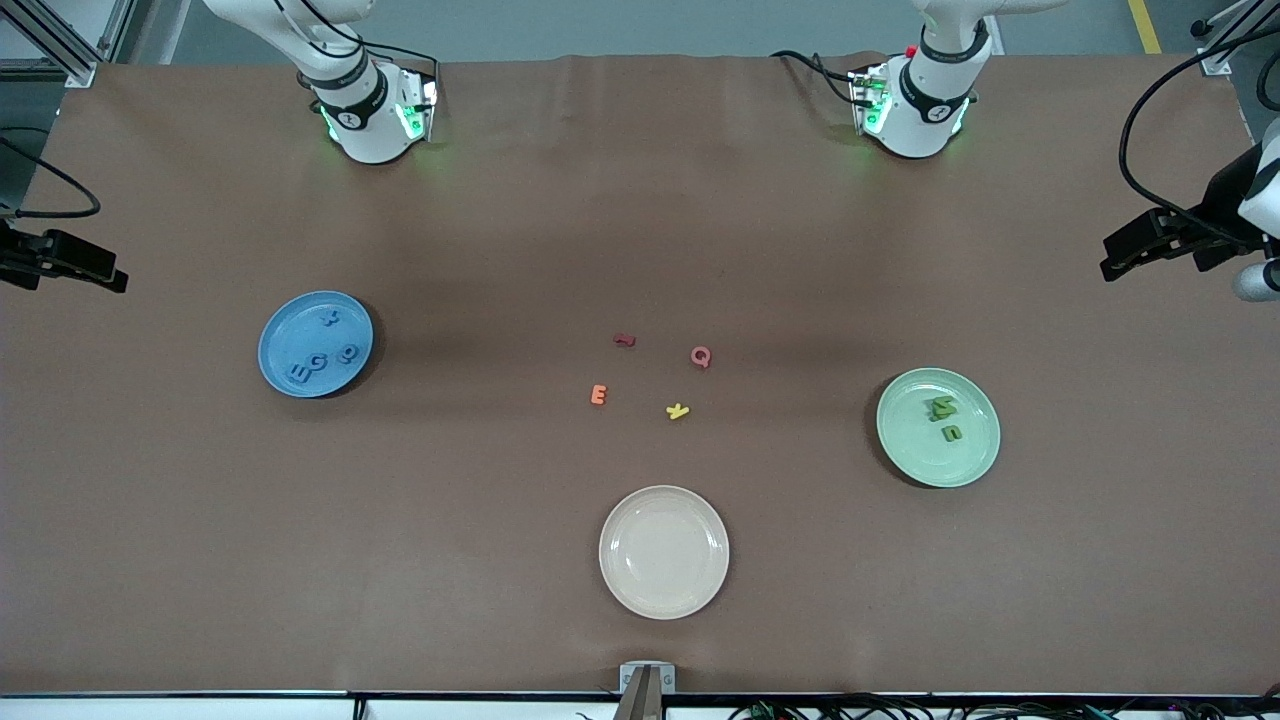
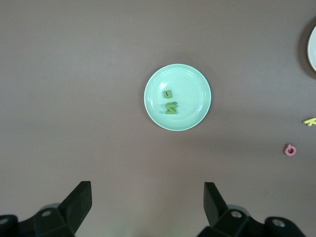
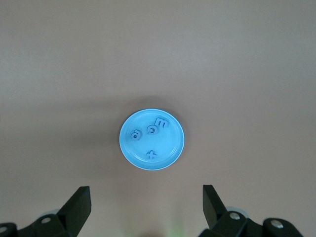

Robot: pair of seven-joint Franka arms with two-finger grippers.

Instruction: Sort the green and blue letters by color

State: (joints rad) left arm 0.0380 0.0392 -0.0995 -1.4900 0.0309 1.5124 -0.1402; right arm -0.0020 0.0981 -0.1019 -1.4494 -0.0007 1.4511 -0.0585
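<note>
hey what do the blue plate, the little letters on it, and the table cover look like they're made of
Blue plate: probably plastic or melamine; uniform color, smooth with a faint sheen along its raised rim.
Blue letters: likely foam or soft plastic; flat, matte, with cut-out shapes and no glare.
Table cover: looks like brown paper or thin fabric; matte, with slight ripples near the robot bases.

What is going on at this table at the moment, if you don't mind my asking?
Nothing is being handled. The left gripper hangs empty above the green plate, the right gripper above the blue plate, both with jaws open. The blue letters lie on the blue plate, green letters on the green one. Red, pink, orange and yellow letters lie mid-table; the white plate holds nothing.
</note>
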